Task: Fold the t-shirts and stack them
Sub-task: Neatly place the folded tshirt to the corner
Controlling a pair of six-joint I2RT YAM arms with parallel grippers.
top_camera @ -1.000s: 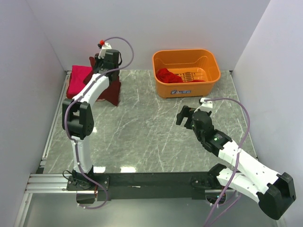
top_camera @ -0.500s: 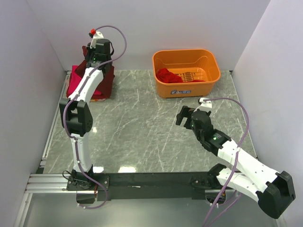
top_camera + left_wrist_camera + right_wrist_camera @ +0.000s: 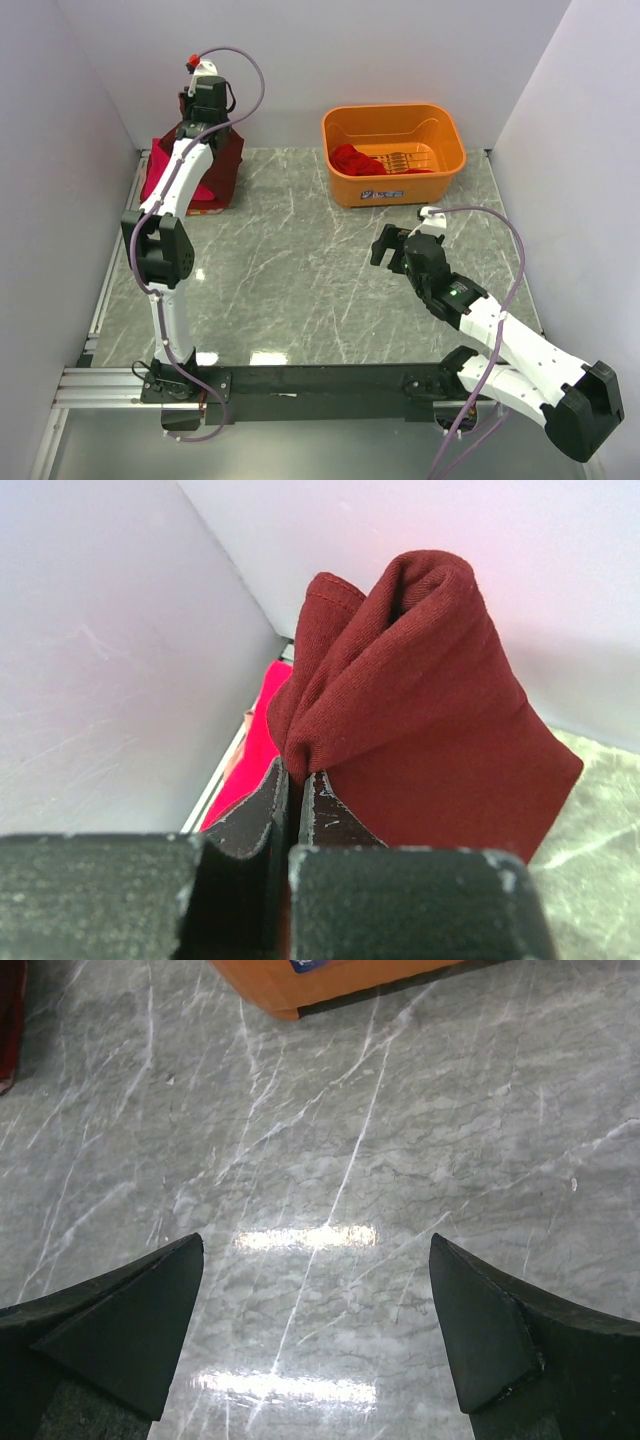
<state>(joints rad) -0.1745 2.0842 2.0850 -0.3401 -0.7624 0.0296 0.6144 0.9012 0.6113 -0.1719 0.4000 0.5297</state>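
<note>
Left jaws pinch the maroon t-shirt (image 3: 420, 730).
It hides most of the pink-red t-shirt (image 3: 255, 760) under it; right jaws are spread wide over the bench (image 3: 330, 1140).

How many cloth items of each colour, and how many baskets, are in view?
Dark maroon shirt: 1
Pink-red shirt: 1
Red cloth heap: 1
Orange basket holding that heap: 1
Total: 4

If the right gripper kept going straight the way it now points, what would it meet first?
The right gripper, its jaws open, would probably meet the marble table first. The orange basket lies farther ahead, though depth is hard to judge.
</note>
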